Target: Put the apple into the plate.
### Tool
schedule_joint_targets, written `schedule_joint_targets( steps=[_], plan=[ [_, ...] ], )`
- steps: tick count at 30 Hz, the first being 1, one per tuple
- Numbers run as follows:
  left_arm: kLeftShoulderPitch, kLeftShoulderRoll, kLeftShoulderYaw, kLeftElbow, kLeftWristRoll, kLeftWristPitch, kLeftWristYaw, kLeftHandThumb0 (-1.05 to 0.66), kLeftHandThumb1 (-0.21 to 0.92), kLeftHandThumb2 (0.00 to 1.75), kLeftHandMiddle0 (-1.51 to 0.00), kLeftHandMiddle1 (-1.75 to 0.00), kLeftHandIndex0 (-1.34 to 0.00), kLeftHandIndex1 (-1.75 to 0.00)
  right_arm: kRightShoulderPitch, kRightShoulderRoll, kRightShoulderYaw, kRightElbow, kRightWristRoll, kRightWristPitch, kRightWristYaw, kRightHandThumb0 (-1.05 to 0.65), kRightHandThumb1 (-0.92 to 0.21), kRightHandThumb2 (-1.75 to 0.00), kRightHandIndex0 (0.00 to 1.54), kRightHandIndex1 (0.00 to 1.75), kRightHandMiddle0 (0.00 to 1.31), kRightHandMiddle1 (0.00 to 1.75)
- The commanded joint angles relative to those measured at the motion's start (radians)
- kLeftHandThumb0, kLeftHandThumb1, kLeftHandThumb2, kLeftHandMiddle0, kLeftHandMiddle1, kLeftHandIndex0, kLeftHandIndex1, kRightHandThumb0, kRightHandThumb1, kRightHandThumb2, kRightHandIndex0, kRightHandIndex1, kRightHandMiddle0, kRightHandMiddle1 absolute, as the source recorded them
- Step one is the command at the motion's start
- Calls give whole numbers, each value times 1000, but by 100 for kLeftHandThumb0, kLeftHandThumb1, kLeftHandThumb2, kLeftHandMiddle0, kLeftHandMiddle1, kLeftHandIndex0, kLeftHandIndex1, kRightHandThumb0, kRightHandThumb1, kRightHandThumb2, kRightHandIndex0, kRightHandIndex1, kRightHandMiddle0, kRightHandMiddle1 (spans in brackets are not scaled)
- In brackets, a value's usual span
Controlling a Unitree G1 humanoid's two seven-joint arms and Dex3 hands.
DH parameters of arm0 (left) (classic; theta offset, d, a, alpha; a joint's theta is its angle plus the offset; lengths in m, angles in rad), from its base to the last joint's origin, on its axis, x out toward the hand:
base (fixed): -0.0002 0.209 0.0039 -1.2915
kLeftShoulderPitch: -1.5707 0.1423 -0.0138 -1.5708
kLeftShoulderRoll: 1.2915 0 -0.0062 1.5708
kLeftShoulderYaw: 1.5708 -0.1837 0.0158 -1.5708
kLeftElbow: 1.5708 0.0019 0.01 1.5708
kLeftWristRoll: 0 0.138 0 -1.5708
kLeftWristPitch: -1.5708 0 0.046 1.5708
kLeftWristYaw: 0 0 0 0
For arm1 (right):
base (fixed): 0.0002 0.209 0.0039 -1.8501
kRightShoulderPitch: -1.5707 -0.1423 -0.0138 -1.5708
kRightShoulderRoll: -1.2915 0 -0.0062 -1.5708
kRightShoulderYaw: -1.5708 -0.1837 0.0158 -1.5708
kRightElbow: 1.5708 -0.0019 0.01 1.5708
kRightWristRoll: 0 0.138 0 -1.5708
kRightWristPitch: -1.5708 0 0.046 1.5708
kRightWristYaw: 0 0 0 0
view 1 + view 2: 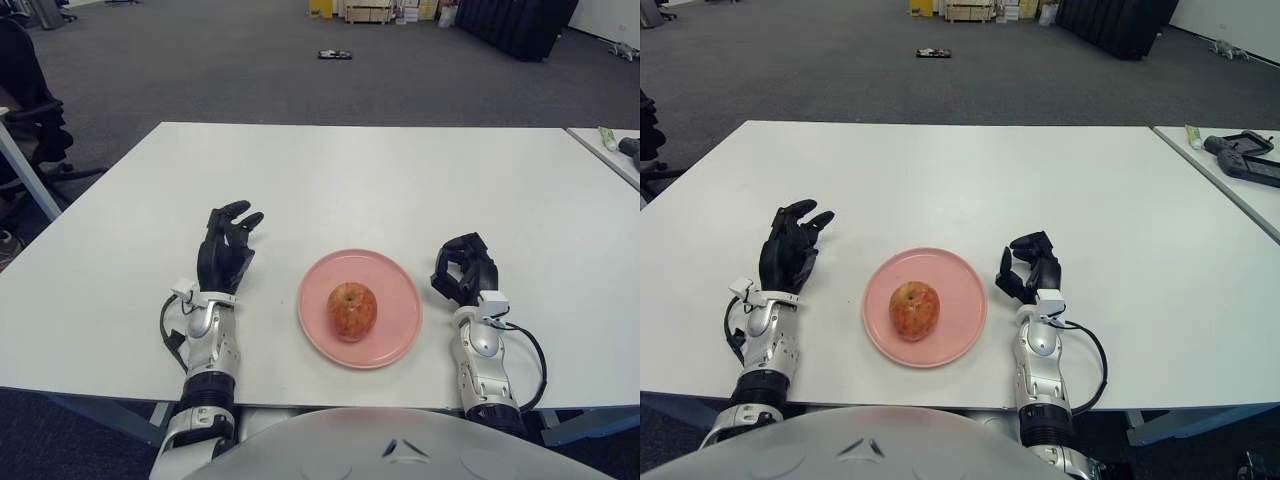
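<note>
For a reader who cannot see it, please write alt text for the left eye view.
An apple sits on a pink plate near the front of a white table. The left hand, fingers loosely open, is left of the plate; the right hand, fingers curled and holding nothing, is right of it.
</note>
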Motion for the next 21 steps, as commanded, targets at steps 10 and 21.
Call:
schedule_joint_targets(
  steps=[10, 21],
  plan=[
    [86, -60, -16, -19, 45, 49, 70, -9, 41, 116, -59, -157, -44, -175, 5, 9, 7, 42, 8, 0, 7, -42, -53, -106, 72, 175, 45, 175],
    [133, -59, -47, -106, 122, 132, 159, -1, 36, 125, -59, -165, -40, -175, 1, 11, 11, 39, -4, 12, -2, -42, -52, -107, 71, 175, 45, 175]
  ],
)
